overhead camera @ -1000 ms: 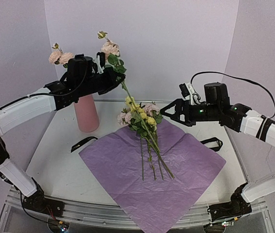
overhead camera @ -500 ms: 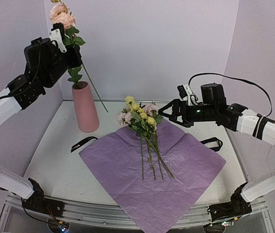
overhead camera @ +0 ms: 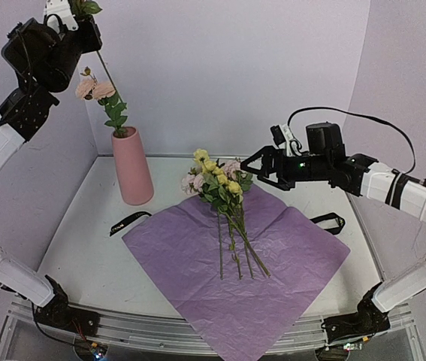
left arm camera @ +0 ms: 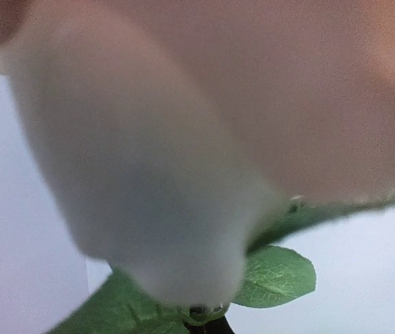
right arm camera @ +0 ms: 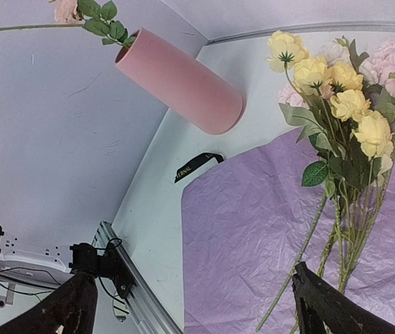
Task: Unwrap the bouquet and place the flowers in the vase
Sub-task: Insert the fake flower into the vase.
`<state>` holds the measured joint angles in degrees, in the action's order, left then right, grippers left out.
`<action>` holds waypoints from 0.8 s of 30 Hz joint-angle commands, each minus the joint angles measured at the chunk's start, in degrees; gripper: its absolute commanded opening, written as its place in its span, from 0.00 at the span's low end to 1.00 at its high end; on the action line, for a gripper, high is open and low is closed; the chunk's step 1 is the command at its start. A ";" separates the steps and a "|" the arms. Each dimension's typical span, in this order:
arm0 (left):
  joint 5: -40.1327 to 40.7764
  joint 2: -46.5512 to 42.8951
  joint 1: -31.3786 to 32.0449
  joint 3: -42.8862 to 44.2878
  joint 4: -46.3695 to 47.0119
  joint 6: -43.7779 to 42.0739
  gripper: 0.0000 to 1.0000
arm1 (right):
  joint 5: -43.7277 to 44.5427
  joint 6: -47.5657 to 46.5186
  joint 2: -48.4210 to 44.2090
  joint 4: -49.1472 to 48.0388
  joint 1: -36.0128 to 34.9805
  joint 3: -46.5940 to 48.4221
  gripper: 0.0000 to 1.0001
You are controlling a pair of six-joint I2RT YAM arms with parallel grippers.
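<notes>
The pink vase (overhead camera: pixel 132 169) (right arm camera: pixel 180 80) stands at the back left with a pink-bloomed flower (overhead camera: pixel 92 89) in it. High above it, my left gripper (overhead camera: pixel 86 30) is shut on another flower's thin stem (overhead camera: pixel 110 79), which slants down to the vase's mouth. In the left wrist view a blurred pink-cream bloom (left arm camera: pixel 183 139) fills the frame and hides the fingers. The other flowers (overhead camera: pixel 216 180) (right arm camera: pixel 343 104) lie on the spread lilac paper (overhead camera: pixel 235 256) (right arm camera: pixel 253 229). My right gripper (overhead camera: pixel 254 167) (right arm camera: pixel 197 313) hangs open just right of their blooms, holding nothing.
A black ribbon (overhead camera: pixel 128 222) (right arm camera: pixel 197 165) lies on the white table left of the paper. Another black loop (overhead camera: pixel 329 220) lies off the paper's right corner. Walls close in behind and on both sides. A metal rail (overhead camera: pixel 197 331) runs along the near edge.
The left arm has swung up and to the left with its flower, bringing the stem's lower end over the vase. The right gripper has crept left toward the blooms.
</notes>
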<state>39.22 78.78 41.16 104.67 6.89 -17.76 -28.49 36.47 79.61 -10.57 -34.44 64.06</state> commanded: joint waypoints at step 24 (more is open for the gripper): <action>-0.13 0.28 -6.10 -13.42 3.39 1.30 0.00 | -1.68 -0.85 4.65 -1.47 -0.29 4.90 0.98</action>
<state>39.17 80.23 37.17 93.48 7.99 -20.04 -29.12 36.26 84.49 -10.75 -34.44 67.75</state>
